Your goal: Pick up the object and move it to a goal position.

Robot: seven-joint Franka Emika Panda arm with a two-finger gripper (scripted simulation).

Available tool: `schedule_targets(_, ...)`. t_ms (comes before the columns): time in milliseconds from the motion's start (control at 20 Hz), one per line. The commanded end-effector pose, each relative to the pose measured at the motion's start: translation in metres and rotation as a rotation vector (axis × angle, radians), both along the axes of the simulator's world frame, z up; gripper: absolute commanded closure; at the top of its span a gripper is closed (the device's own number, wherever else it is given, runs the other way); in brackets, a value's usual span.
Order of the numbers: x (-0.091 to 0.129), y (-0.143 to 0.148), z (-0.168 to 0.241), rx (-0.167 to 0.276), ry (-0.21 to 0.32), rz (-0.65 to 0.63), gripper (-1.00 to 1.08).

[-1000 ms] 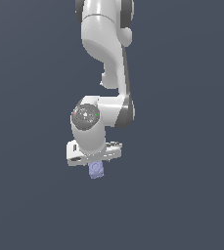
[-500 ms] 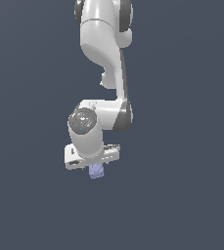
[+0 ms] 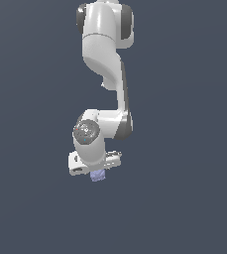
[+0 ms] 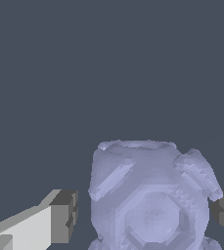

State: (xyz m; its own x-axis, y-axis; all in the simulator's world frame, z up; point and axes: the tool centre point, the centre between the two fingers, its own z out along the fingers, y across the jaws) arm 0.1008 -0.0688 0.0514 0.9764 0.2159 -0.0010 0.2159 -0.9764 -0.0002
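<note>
While the arm (image 3: 105, 64) points down, hand (image 3: 98, 174) looks open around the lavender block (image 4: 152, 200), not yet clamped on it.

Compared with the earlier exterior views, the arm's wrist joint housing (image 3: 86, 132) sits lower in the exterior view. The gripper (image 3: 98, 173) above the object (image 3: 98, 175) is displaced slightly the same way.

Arm (image 3: 105, 54) glossy white, plastic-like; block (image 4: 150, 200) matt lavender, faceted; pincer (image 4: 145, 215) pads seemingly dull grey.
</note>
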Motion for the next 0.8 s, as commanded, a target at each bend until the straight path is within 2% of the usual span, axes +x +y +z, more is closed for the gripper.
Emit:
schedule_targets(0, 0.0000, 0.0001, -0.0098, 0.000, -0.001, 0.001, -0.92)
schedule_targets(300, 0.0016, -0.0001, -0.0120, 0.000, -0.001, 0.001, -0.92)
schedule_targets(350, 0.0016, -0.0001, -0.0120, 0.000, -0.001, 0.001, 1.08)
schedule_targets(750, 0.0016, -0.0001, -0.0120, 0.000, -0.001, 0.001, 1.08)
